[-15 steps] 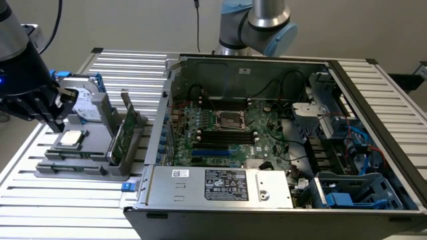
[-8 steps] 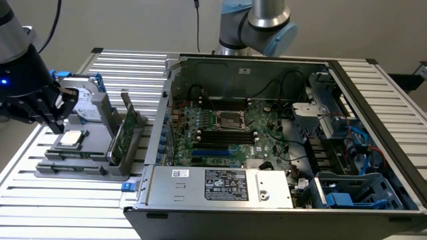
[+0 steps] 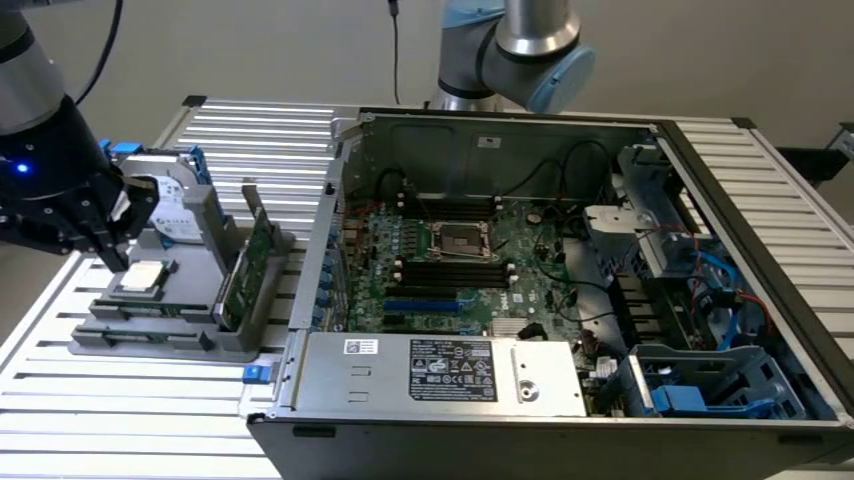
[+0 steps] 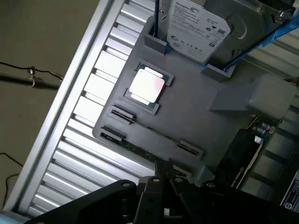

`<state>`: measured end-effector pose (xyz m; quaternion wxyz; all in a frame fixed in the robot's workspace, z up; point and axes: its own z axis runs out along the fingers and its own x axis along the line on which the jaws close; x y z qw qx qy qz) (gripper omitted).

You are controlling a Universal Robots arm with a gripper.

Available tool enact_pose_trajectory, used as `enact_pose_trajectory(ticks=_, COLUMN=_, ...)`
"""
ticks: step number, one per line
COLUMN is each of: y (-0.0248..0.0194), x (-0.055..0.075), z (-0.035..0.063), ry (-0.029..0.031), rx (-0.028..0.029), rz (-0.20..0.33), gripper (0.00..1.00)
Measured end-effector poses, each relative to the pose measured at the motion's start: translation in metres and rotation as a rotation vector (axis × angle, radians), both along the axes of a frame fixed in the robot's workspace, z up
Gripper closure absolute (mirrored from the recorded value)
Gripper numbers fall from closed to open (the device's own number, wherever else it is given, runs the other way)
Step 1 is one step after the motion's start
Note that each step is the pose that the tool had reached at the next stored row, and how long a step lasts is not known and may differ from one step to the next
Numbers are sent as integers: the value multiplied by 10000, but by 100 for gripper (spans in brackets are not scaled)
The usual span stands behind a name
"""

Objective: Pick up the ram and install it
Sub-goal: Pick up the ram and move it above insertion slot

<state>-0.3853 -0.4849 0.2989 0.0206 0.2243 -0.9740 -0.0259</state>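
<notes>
Thin green ram [image 4: 135,148] sits in slotted grey holder [image 4: 187,107].

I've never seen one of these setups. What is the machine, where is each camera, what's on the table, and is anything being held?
This is one robot arm ending in a claw. The exterior view comes from a camera standing off the arm. The wrist view comes from a camera on the wrist, looking past the claw. On the slatted metal table sit an open computer case with its motherboard, and a grey holder. The holder carries a hard drive, a processor chip and the ram, a green stick standing on edge. The claw is shut, holds nothing, and hovers over the holder near the processor chip.
</notes>
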Motion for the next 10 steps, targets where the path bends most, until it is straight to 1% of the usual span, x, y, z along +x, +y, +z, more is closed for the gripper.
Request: enact_pose_trajectory(ticks=10, y=0, x=0, z=-72, ry=1, rx=-1, rz=1815, gripper=89)
